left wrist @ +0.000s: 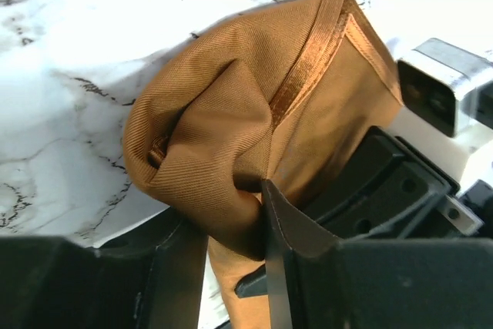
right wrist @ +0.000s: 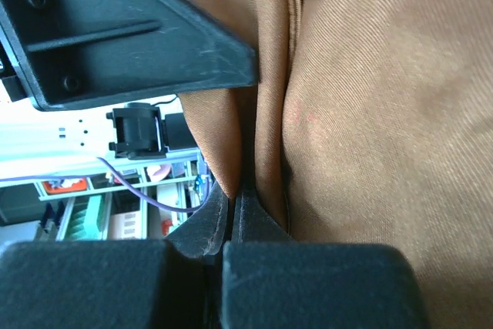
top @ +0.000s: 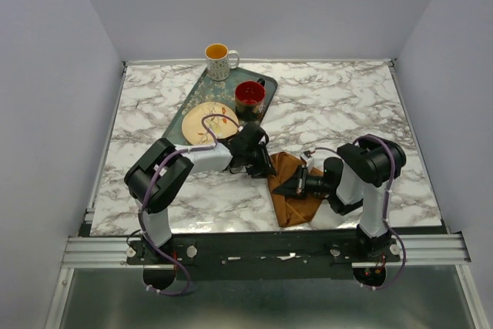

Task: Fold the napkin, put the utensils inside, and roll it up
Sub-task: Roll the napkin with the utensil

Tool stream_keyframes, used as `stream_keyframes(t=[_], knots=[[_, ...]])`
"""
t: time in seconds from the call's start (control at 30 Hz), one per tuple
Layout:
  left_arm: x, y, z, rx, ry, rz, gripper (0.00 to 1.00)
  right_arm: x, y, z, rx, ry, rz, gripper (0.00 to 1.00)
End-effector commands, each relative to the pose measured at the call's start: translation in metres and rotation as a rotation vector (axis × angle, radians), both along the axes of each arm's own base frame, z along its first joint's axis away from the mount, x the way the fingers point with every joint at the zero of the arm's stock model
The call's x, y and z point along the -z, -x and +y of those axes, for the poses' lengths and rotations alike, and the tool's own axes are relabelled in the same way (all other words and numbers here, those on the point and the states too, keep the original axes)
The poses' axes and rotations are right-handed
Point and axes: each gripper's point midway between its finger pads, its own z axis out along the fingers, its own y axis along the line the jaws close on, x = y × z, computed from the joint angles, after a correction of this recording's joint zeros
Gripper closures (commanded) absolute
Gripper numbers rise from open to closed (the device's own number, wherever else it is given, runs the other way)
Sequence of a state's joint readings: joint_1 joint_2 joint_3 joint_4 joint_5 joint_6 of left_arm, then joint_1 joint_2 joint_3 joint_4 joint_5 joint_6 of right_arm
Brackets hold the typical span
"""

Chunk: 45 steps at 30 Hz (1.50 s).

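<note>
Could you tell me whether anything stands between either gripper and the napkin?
Nothing visible does. The right gripper is shut on a fold of the napkin, and the left gripper has bunched cloth filling the gap between its fingers.

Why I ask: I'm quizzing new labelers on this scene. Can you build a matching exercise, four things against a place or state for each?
Things:
1. napkin
2. plate
3. red mug
4. right gripper

Descriptions:
A. shut, pinching a cloth fold
B. on the green tray, at its near end
C. rust-brown, bunched on the marble table
D. on the tray, beyond the plate

Pairs: 1-C, 2-B, 3-D, 4-A.
</note>
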State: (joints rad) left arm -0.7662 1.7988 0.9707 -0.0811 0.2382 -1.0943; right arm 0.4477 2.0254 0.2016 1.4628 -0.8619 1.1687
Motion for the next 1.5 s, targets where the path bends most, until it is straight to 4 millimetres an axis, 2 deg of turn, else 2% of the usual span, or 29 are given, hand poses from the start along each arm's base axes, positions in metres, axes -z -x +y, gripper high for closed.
stream_keyframes(t=[0.0,0.07,0.13,0.17,0.2,0.3,0.37,0.6,0.67,0.77,0.8,0.83,0.87,0.97,1.0,1.1,1.23,1.27,1.33,1.37,1.4,1.43,1.47], knots=[[0.019,-0.004,0.018,0.04,-0.174,-0.028,0.62,0.027,0.012,-0.005,-0.057,0.099,-0.023,0.99],[0.016,-0.007,0.019,0.046,-0.186,-0.051,0.62,0.03,0.013,-0.007,-0.067,0.13,-0.031,0.99],[0.011,-0.009,0.018,0.053,-0.19,-0.062,0.57,0.028,0.011,-0.007,-0.065,0.136,-0.043,0.99],[0.011,-0.01,0.019,0.058,-0.199,-0.067,0.53,0.028,0.011,-0.007,-0.066,0.137,-0.044,0.99],[0.011,-0.012,0.025,0.065,-0.234,-0.081,0.44,0.028,0.011,-0.007,-0.065,0.139,-0.043,0.99],[0.002,-0.015,0.023,0.091,-0.246,-0.095,0.35,0.03,0.012,-0.007,-0.072,0.138,-0.034,0.99],[-0.001,-0.018,0.015,0.119,-0.238,-0.086,0.35,0.029,0.011,-0.006,-0.078,0.132,-0.042,0.99],[0.009,-0.002,0.012,0.054,-0.227,0.027,0.36,0.028,0.006,-0.004,-0.069,0.136,-0.053,0.99],[0.01,-0.003,0.009,0.045,-0.238,0.026,0.37,0.028,0.005,-0.004,-0.074,0.137,-0.056,0.99],[0.014,-0.004,0.009,0.035,-0.26,0.046,0.51,0.03,0.005,-0.005,-0.081,0.152,-0.064,0.98],[0.017,-0.002,0.011,0.027,-0.271,0.066,0.61,0.032,0.004,-0.005,-0.082,0.166,-0.07,0.96],[0.021,0.0,0.012,0.029,-0.28,0.083,0.65,0.028,-0.003,-0.004,-0.081,0.173,-0.099,0.95],[0.023,0.002,0.012,0.031,-0.285,0.098,0.69,0.038,0.004,-0.008,-0.107,0.225,-0.083,0.94],[0.028,0.003,0.012,0.039,-0.312,0.124,0.75,0.044,-0.003,-0.015,-0.117,0.339,-0.116,0.89],[0.029,0.005,0.015,0.044,-0.33,0.137,0.85,0.046,-0.007,-0.017,-0.101,0.372,-0.124,0.89],[0.027,0.002,0.014,0.05,-0.349,0.136,1.0,0.044,-0.013,-0.023,-0.093,0.434,-0.148,0.87],[0.022,0.0,0.016,0.025,-0.363,0.133,1.0,0.045,-0.014,-0.026,-0.113,0.541,-0.163,0.76],[0.021,0.001,0.015,0.004,-0.359,0.141,1.0,0.049,-0.008,-0.03,-0.127,0.581,-0.147,0.74],[0.02,0.003,0.016,-0.02,-0.361,0.149,1.0,0.037,-0.012,-0.024,-0.121,0.604,-0.202,0.64],[0.021,0.005,0.016,-0.042,-0.363,0.156,1.0,0.038,-0.006,-0.027,-0.131,0.642,-0.173,0.62],[0.022,0.007,0.017,-0.058,-0.363,0.167,1.0,0.037,-0.009,-0.03,-0.107,0.684,-0.178,0.59],[0.022,0.01,0.02,-0.072,-0.365,0.177,1.0,0.025,-0.01,-0.023,-0.107,0.681,-0.214,0.55],[0.022,0.01,0.021,-0.088,-0.367,0.175,1.0,0.024,-0.006,-0.025,-0.103,0.706,-0.204,0.53]])
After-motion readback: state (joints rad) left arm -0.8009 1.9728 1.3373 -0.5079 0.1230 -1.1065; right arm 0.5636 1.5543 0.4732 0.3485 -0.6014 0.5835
